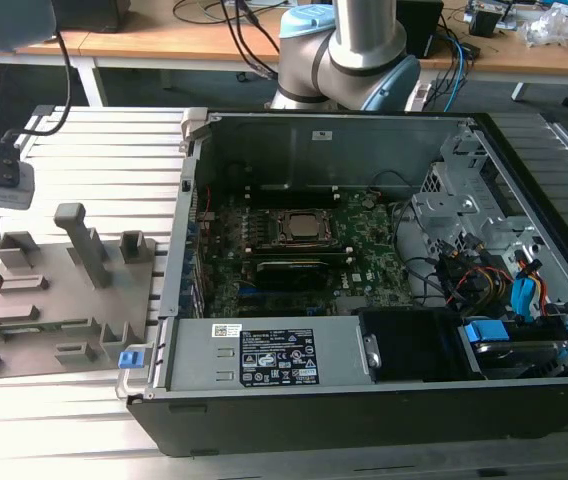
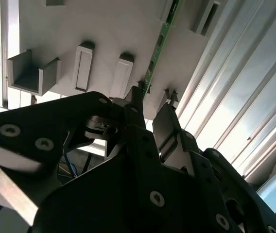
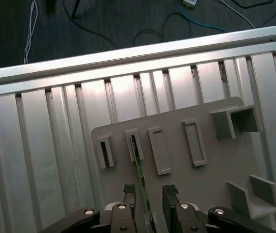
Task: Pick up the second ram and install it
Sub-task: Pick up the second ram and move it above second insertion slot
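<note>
Your claw [image 3: 149,190] is open, one finger on each side of the ram [image 3: 139,167], not yet gripping it. The ram stands on edge in a slot of the grey fixture [image 3: 201,194]. Farther off, the open computer case [image 1: 264,140] waits: pickup and install are both undone.

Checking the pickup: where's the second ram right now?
In the first wrist view, the second ram stands on edge in the grey fixture plate, between the open fingers.

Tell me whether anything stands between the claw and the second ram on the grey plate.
Nothing visible does. In the first wrist view the open claw hangs over the second ram, which stands on edge in the grey fixture plate, in line with the claw's gap.
</note>
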